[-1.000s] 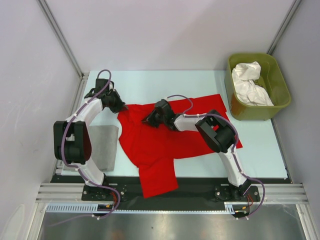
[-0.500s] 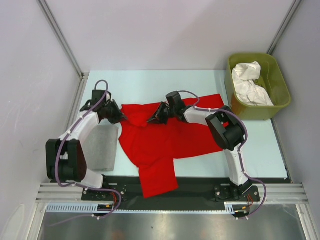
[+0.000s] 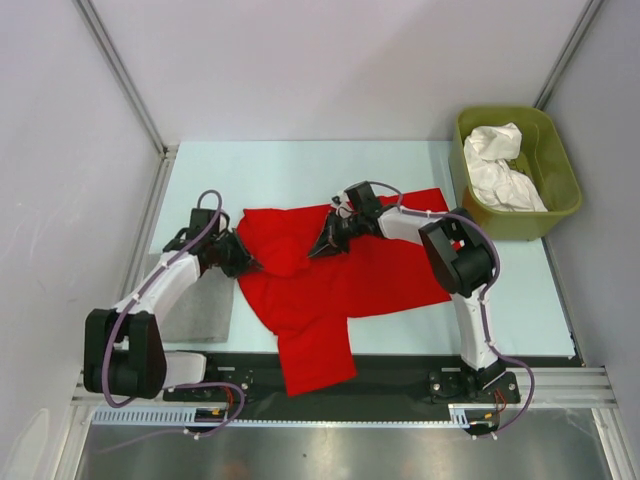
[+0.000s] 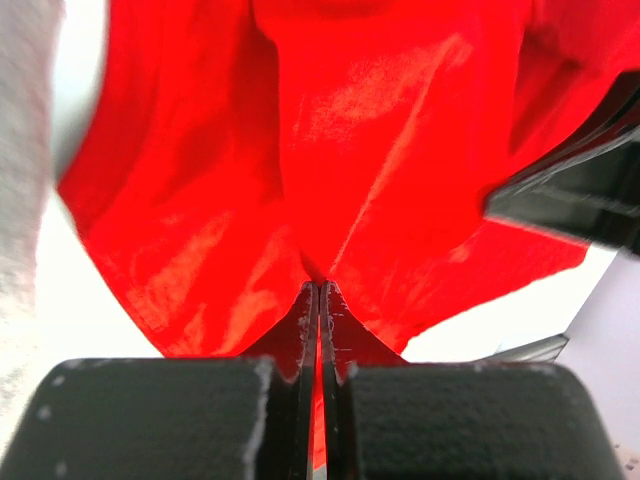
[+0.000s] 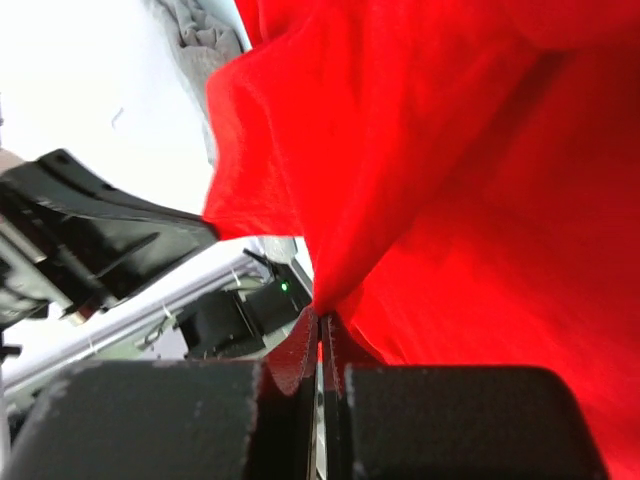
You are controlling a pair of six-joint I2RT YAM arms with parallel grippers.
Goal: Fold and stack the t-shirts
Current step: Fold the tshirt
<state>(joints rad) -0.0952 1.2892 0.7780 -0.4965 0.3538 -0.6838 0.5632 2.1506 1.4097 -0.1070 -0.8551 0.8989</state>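
Observation:
A bright red t-shirt (image 3: 340,285) lies spread across the middle of the table, one part hanging over the near edge. My left gripper (image 3: 250,266) is shut on the shirt's left edge, and red cloth (image 4: 330,180) fans out from its closed tips (image 4: 320,290). My right gripper (image 3: 322,247) is shut on a raised fold near the shirt's upper middle, with the fabric (image 5: 450,180) rising from its pinched tips (image 5: 320,318). Crumpled white t-shirts (image 3: 503,168) sit in the olive-green tub at the back right.
The olive-green tub (image 3: 555,215) stands at the table's back right corner. A grey rectangular pad (image 3: 200,305) lies on the left under my left arm. Grey enclosure walls and metal posts (image 3: 120,75) close in the sides and back.
My left gripper has pulled the shirt's left edge toward me and a little right. My right gripper has moved right and slightly toward me with its fold. Both arms have drawn in a little.

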